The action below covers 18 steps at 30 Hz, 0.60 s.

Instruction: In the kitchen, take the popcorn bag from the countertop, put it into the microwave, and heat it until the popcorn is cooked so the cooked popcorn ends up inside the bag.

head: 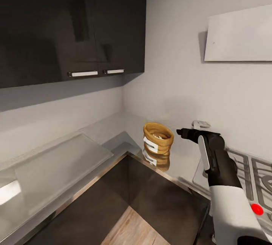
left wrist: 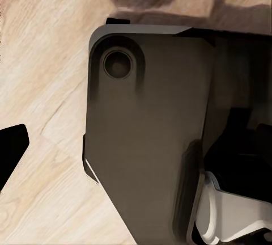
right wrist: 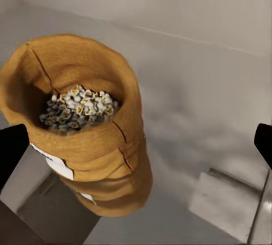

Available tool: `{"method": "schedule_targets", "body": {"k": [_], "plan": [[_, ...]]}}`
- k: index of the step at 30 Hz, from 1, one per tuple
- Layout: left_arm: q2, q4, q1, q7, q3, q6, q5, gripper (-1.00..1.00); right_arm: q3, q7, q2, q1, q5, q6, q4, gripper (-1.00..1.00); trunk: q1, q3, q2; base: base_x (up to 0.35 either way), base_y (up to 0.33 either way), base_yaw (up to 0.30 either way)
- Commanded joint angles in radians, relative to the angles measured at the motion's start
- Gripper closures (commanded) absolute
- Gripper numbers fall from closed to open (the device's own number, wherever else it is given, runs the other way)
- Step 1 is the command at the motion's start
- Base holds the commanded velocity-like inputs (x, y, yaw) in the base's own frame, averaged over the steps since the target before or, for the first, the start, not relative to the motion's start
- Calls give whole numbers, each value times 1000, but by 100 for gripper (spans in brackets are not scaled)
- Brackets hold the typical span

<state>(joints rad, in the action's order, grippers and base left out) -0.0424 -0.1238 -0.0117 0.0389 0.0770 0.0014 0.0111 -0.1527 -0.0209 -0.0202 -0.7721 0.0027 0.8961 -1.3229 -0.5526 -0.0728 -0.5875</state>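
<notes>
The popcorn bag [head: 158, 138] stands upright on the grey countertop [head: 113, 130] in the far corner of the kitchen, just near the countertop's front edge, its rolled rim open upward and its white label facing the robot; a faint reflection of it lies on the glossy steel below. From the right wrist view the bag [right wrist: 85, 126] shows its mouth, with the popcorn [right wrist: 76, 109] heaped inside as a speckled mix of pale and dark pieces, so the sack has to stay upright or the contents would spill. The right gripper [head: 180, 133] is held level at the bag's height, just to the right of it and not touching; in the right wrist view its dark fingertips [right wrist: 11, 151] sit far apart at the two sides of the picture, so the fingers are spread wide and hold nothing, a stance that suits closing around the sack's body from the side. To the right of the arm lies the gas hob [head: 249, 177] with its grates. The left wrist view looks down on the wood floor [left wrist: 39, 86] and a dark part of the robot's base [left wrist: 147, 143], which suggests that arm hangs idle; one dark fingertip [left wrist: 11, 148] shows at the edge, and I cannot tell whether those fingers are spread or closed
</notes>
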Motion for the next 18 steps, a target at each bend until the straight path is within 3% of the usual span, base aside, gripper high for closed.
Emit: {"method": "schedule_targets", "body": {"k": [1, 11, 18], "plan": [[-1, 0, -1, 1, 7, 0, 1, -100, -2, -2, -1, -1, 0, 4, -1, -100, -1, -2, -1, 317, 0, 0], [-1, 0, -1, 0, 7, 0, 1, -100, -1, -3, -1, -1, 0, 4, -1, -100, -1, -2, -1, 130, 0, 0], [-1, 0, -1, 0, 7, 0, 1, -100, -1, -2, 0, -1, 0, 4, -1, -100, -1, -2, -1, 281, 0, 0]]}}
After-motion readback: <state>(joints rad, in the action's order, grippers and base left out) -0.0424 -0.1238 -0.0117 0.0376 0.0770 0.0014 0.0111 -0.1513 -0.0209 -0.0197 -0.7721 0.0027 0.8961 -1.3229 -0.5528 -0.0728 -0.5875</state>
